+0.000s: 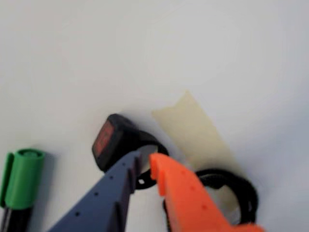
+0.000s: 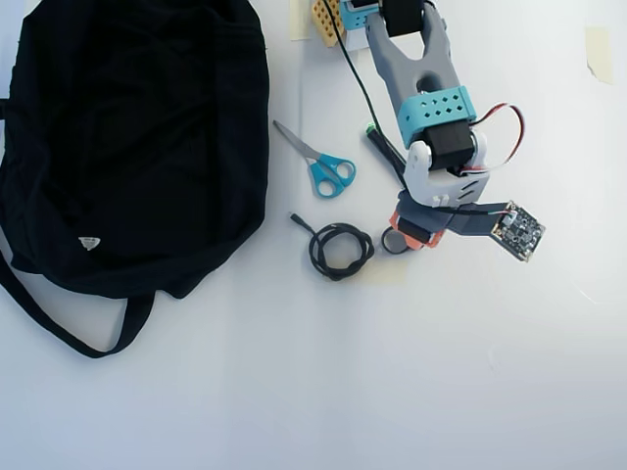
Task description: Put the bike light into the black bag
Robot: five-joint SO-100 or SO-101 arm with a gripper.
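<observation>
**Bike light sitting at the pincer tips, bag waiting far to the left**

The bike light (image 1: 116, 141) is lying on the white surface (image 1: 145, 53) in the wrist view, just right of a green-capped marker (image 1: 21, 179) and just left of a strip of pale tape (image 1: 193, 130). Its blocky body, with a reddish face, is sitting on the left, and its thin loop strap is trailing right, in between the fingertips. The pincer (image 1: 145, 166) is standing slightly parted, its grey-blue finger on the left and its orange finger on the right straddling the strap where it joins the body; whether the pads are already pressing is not clear. Right of that, partly behind the orange finger, a coiled black cable (image 1: 241, 186) is lying close by.

The light is looking small and light, with a hard body and a soft, rubbery strap. The strap would likely flex and slide under pressure, so the firmer hold is probably across the body or at the stiff joint beside it. The cable is near enough to snag.

In the overhead view, the black bag (image 2: 127, 147) is filling the far left, well apart from the arm. Scissors (image 2: 318, 162) and the cable are lying between, and the pincer is hanging on the right with the light mostly hidden beneath it.
</observation>
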